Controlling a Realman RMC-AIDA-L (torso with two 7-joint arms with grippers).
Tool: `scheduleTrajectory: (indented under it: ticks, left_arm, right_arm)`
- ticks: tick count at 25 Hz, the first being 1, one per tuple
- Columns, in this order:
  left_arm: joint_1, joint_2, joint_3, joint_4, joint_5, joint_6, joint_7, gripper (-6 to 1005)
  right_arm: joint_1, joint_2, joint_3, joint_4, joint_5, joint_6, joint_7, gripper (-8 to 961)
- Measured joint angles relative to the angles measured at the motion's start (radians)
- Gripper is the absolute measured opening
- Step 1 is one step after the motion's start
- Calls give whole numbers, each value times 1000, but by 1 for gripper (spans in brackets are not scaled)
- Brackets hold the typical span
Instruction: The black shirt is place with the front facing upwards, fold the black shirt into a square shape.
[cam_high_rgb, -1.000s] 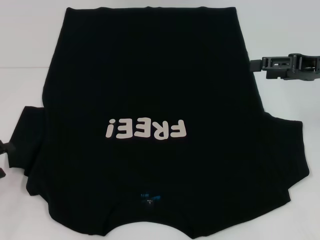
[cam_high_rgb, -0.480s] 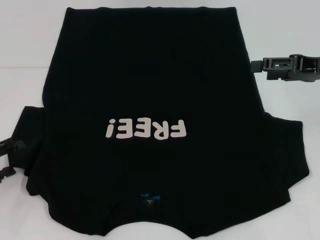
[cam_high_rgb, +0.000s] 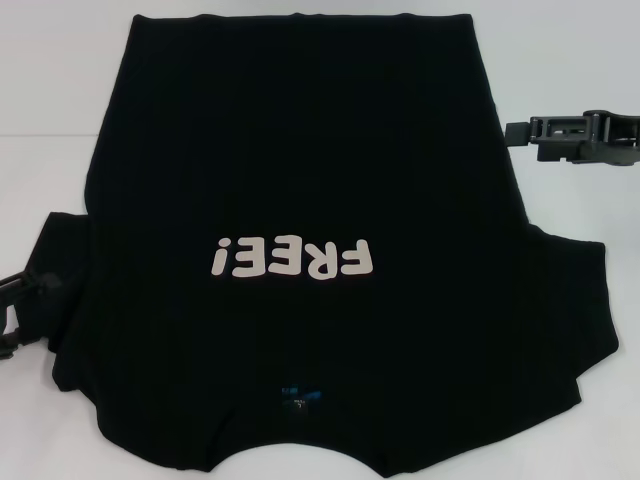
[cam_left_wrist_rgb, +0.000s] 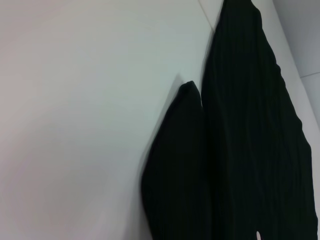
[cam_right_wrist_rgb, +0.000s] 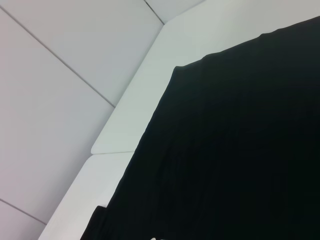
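- Head view: the black shirt (cam_high_rgb: 300, 230) is lying spread flat on the white desk (cam_high_rgb: 50, 100), print up, with its collar toward the desk's near edge and its hem toward the far edge. The left gripper (cam_high_rgb: 12, 312) is sitting at the left sleeve by the desk's left edge. Its jaws are standing apart, with the sleeve's edge seen between them. The right gripper (cam_high_rgb: 530, 132) is hovering just beside the shirt's right side seam; I cannot tell whether it is open or closed.
- To do this step well, I judge each gripper should be pinching a sleeve edge cleanly, lifting only the top layers, and carrying it inward so the sides are folding straight.
- Left wrist view: the sleeve is showing as a dark lobe beside the shirt body (cam_left_wrist_rgb: 250, 125), though the slight blur is making the edge hard to judge.
- Right wrist view: the shirt's far corner is lying flat.
- Against the earlier frames, the left gripper has crept in toward the sleeve, and the right gripper has drifted slightly outward.
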Motion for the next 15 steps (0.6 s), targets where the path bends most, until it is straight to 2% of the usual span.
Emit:
scheduleTrajectory:
  ticks: [9,15]
  left_arm:
    - [1,1,-11,3,-12,-13,-3,896]
    - [3,2,-12,4,-11,-13,-4,729]
  right_arm:
    - [-2,0,9,1,0,-1,1,914]
    - [-2,0,19,2,0,-1,1,914]
